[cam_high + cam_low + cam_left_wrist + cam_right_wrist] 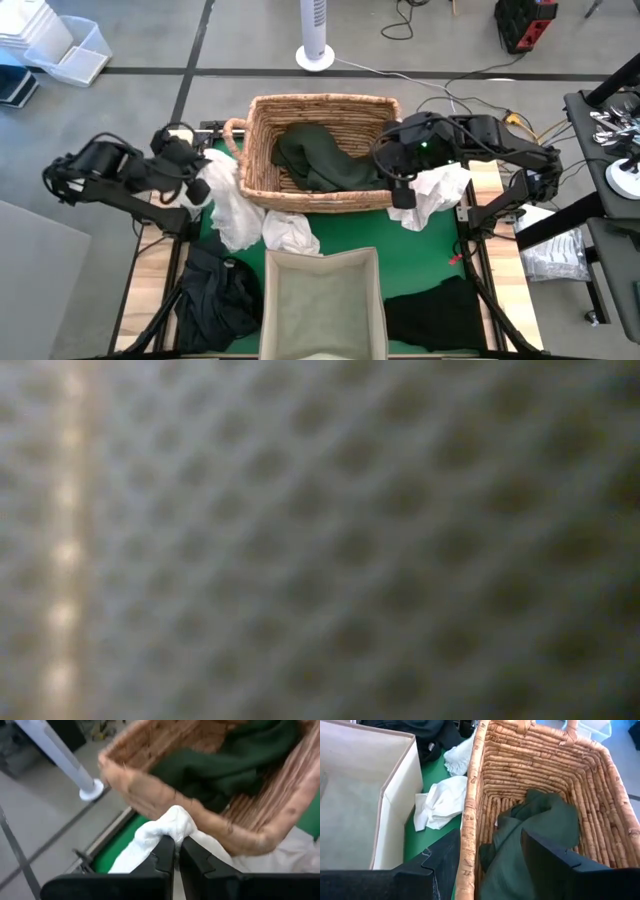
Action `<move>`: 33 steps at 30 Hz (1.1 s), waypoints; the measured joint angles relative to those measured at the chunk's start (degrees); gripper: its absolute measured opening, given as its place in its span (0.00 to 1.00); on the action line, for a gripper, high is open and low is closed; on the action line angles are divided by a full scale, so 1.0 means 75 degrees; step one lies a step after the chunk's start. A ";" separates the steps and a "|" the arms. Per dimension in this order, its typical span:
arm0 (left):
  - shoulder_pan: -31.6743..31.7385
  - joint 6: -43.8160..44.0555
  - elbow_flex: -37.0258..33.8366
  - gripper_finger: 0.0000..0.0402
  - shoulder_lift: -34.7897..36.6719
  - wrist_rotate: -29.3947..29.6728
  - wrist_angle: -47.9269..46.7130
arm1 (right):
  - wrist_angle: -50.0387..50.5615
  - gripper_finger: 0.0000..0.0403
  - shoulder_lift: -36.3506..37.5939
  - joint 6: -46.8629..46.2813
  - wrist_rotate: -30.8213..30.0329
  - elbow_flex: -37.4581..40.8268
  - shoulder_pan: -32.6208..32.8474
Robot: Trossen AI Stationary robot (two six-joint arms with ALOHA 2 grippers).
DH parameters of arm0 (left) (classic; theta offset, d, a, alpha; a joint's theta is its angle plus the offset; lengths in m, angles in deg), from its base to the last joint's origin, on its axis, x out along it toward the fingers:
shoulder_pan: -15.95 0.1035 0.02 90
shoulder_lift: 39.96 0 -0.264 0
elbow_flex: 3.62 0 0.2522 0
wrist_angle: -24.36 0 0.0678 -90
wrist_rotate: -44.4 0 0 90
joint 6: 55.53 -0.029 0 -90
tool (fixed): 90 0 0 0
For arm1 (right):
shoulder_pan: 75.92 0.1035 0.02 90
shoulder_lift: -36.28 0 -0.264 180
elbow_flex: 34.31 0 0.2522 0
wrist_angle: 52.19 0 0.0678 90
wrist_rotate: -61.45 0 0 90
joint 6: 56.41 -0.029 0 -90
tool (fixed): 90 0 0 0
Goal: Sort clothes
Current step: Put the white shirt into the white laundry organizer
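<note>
A woven basket point(262, 180) stands at the far middle of the green mat point(350, 228) with a dark green garment point(325, 160) inside. My left gripper point(203, 188) is at the basket's left near corner, shut on a white garment point(228, 205). My right gripper point(402, 195) hovers open over the basket's right near corner. In its wrist view one finger is outside the basket wall point(470, 835) and one is above the green garment point(540, 825), touching neither. Other white garments point(290, 235) point(440, 188) and black clothes point(215, 295) point(435, 315) lie on the mat. My left gripper point(177, 840) pinches a bunched-up fold of the white garment point(175, 820) between its two fingers. The fingers come from the table's left, slanting down. The cloth hangs slack below them, and its lower part point(238, 228) lies on the mat beside the basket.
A beige fabric box point(320, 300) stands open at the near middle of the table. A white fan stands on the floor point(315, 40) beyond the table. The low view shows only a blurred mesh pattern close to the lens.
</note>
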 joint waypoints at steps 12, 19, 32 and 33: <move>-0.0005 -0.1546 0.1887 0.00 -0.0768 0.0042 0.0592 | -0.1027 0.50 0.0017 0.0548 -0.0003 0.0838 0.0001; -0.0220 -0.2093 0.3109 0.00 -0.1649 -0.0020 0.0622 | -0.1417 0.50 0.0015 0.0767 -0.0006 0.1039 -0.0002; -0.0820 -0.3440 0.5567 0.00 -0.3319 0.0248 0.0984 | -0.2004 0.50 0.0015 0.0825 -0.0006 0.1042 0.0000; -0.0859 -0.3562 0.5784 0.00 -0.3440 0.0258 0.1005 | -0.2036 0.50 0.0015 0.0825 -0.0008 0.1042 -0.0001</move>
